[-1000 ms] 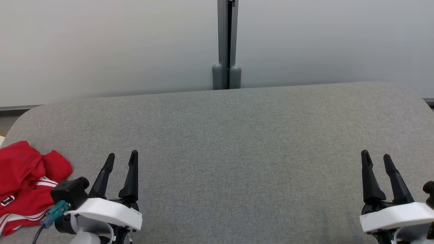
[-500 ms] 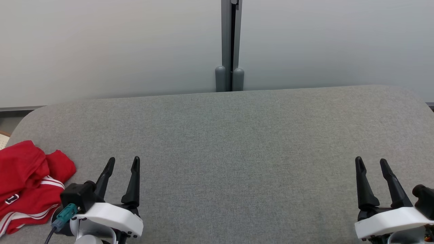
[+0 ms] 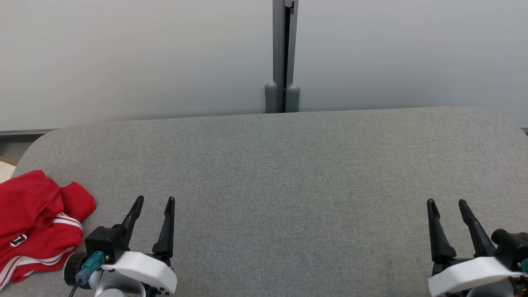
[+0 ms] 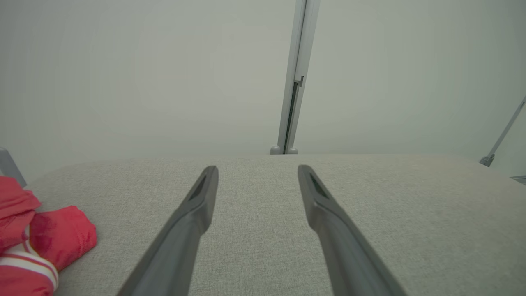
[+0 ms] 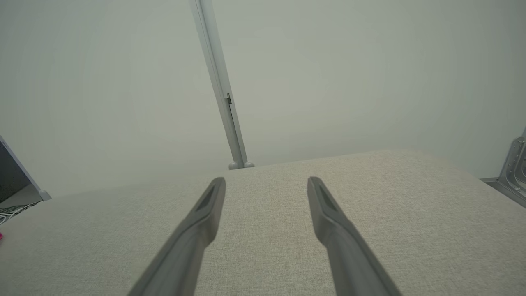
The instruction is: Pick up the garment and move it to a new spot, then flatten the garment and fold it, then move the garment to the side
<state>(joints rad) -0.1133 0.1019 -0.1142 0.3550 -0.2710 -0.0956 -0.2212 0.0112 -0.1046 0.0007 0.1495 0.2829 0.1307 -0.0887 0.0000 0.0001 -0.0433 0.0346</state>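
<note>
Looking down from the head, the red garment point(image 3: 37, 222) lies crumpled at eight o'clock on the grey surface point(image 3: 288, 173), just beside the left hand point(image 3: 156, 200) at seven o'clock, while the right hand point(image 3: 446, 203) sits at four o'clock, well apart from it; both hands have their fingers spread and hold nothing. Along the left wrist, the spread fingers hover over the surface with the garment at eight o'clock. Along the right wrist, the spread fingers point across the surface toward a grey post point(image 5: 222, 102) at twelve o'clock.
</note>
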